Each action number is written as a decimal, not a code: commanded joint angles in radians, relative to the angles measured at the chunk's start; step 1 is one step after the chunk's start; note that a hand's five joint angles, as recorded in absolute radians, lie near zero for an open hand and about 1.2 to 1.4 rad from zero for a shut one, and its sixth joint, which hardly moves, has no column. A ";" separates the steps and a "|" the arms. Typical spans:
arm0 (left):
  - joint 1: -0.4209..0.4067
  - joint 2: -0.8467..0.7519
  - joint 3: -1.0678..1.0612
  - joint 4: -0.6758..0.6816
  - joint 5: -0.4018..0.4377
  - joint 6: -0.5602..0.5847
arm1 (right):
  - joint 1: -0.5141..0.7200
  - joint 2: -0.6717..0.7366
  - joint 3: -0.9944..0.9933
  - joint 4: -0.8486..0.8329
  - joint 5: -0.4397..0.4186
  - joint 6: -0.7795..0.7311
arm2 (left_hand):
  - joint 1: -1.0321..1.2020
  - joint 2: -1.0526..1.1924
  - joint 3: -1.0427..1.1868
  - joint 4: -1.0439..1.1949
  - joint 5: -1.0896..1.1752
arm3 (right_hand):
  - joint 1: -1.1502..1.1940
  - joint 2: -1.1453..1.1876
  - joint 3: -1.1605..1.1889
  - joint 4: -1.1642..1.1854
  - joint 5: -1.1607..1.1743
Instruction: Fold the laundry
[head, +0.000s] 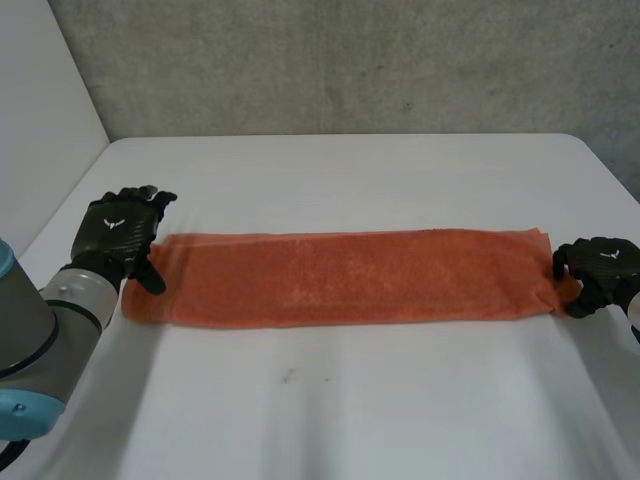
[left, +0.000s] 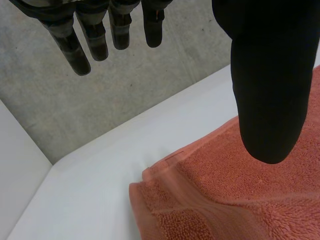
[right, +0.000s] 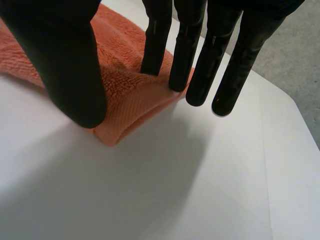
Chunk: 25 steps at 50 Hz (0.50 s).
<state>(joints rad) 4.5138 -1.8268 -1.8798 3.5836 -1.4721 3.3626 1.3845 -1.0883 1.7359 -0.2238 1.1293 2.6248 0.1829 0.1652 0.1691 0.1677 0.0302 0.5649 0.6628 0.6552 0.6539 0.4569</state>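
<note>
Towel (head: 350, 278) end pinched by right hand (head: 598, 270); left hand (head: 118, 232) hovers open at other end.

White table (head: 350, 180): matte top, far right corner rounded, a couple of small dark specks (head: 288, 377) on the near part. Behind it is a grey concrete wall (head: 350, 60), mottled and faintly stained. A plain white panel (head: 40, 100) runs along the table's left side up to the wall. Light is even, shadows soft.
</note>
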 joint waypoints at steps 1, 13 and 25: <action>-0.002 -0.002 -0.013 0.003 0.003 0.000 | -0.001 0.021 -0.018 -0.045 0.018 0.003 | -0.008 0.009 0.005 0.007 -0.030 | 0.831 0.733 0.741 0.742 0.765; -0.010 0.000 -0.015 0.001 -0.002 0.000 | -0.106 0.042 -0.116 -0.060 0.246 -0.176 | -0.008 0.009 0.005 0.007 -0.030 | 0.831 0.733 0.741 0.742 0.765; -0.010 0.004 -0.015 0.000 -0.004 0.000 | -0.057 -0.068 -0.157 -0.052 0.282 -0.226 | -0.008 0.009 0.005 0.007 -0.030 | 0.831 0.733 0.741 0.742 0.765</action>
<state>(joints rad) 4.5038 -1.8239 -1.8945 3.5842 -1.4736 3.3625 1.2153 -1.0739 1.5903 -0.2787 1.4140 2.3383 0.1826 0.1651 0.1691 0.1677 0.0302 0.9654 1.1774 1.1844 1.1915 0.9752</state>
